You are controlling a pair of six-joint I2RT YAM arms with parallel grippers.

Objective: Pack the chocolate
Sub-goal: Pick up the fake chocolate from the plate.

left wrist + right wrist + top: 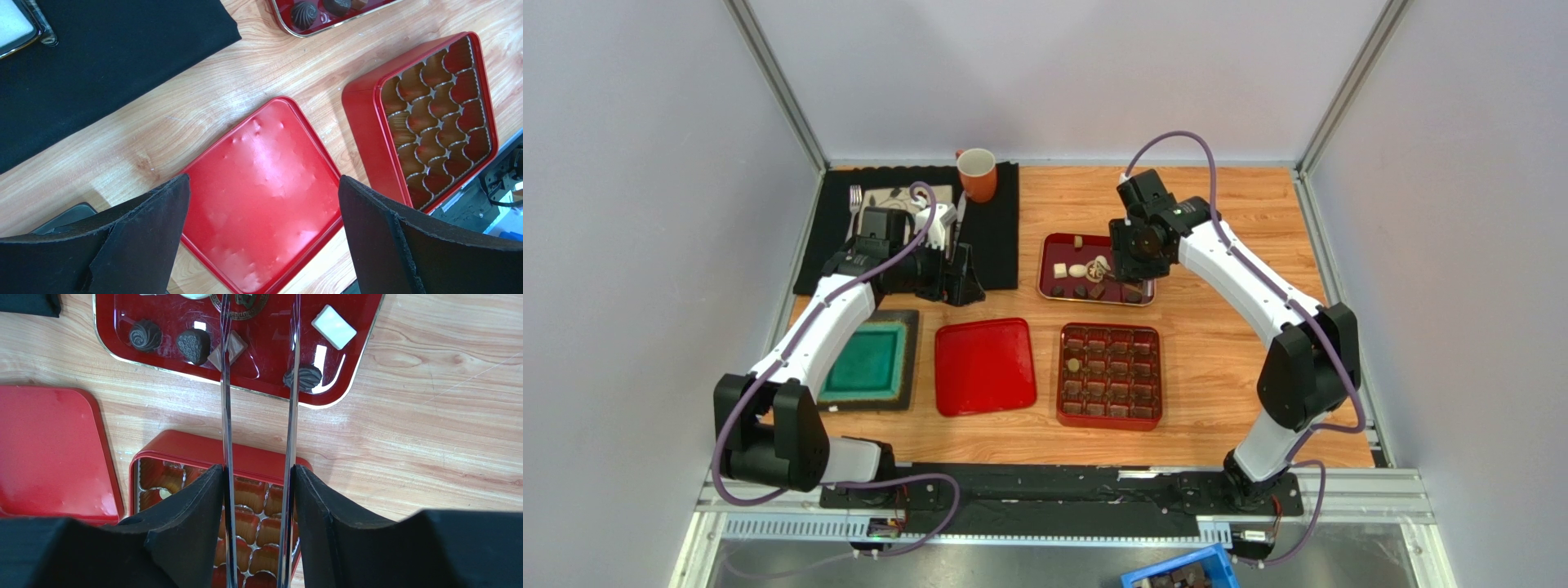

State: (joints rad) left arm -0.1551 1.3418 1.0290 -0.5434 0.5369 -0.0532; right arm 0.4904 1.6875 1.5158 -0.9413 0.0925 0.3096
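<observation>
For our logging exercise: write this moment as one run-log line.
left gripper: open near red lid | right gripper: shut on tongs, over tray of chocolate

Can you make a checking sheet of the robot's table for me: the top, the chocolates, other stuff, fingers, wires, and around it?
Surface: wooden table, black mat at the far left.
Job's things: chocolates on the dark red tray; one pale piece in the red box; red lid off beside it.
Clutter: orange mug, green tray.
Grippers: left gripper open, empty; right gripper fingers clamp metal tweezers over the tray.
Cables: purple cable loops along each arm.
Surroundings: grey walls, blue bin.
</observation>
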